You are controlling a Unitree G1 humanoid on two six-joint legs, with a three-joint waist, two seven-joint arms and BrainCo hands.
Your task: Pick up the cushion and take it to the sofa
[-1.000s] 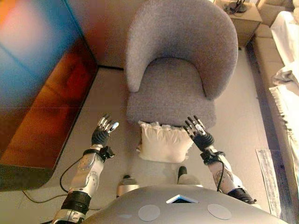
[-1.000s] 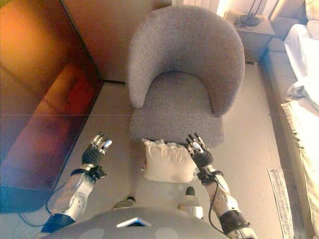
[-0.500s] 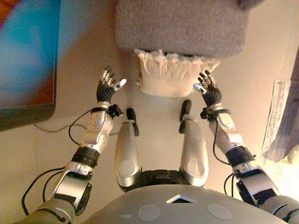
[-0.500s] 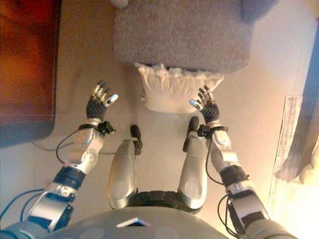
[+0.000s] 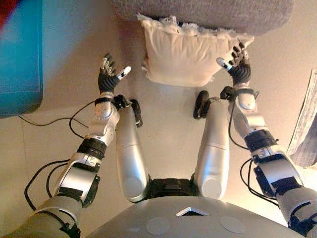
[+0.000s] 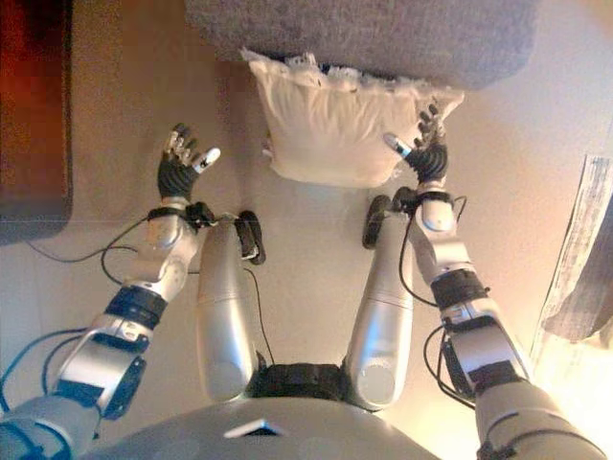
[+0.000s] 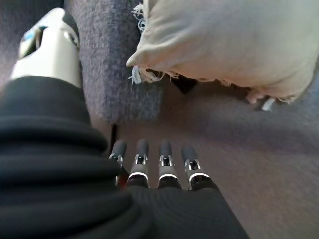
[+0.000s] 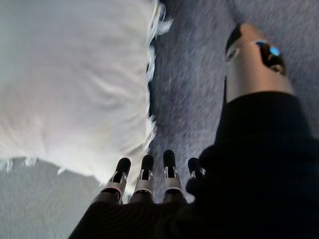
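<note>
A cream cushion with a frilled edge leans on the floor against the front of a grey armchair. My left hand is open, fingers spread, held a little off the cushion's left side. My right hand is open at the cushion's right edge, fingers by its corner. The cushion also shows in the left wrist view and the right wrist view, past each hand's straight fingers. Neither hand holds it.
A dark low cabinet stands at the left, with a black cable on the floor beside it. A striped rug edge lies at the right. The floor is beige.
The camera has tilted further down and closer, so the cushion looks larger. Both hands have moved down toward the floor; the right hand has come up to the cushion's right edge.
</note>
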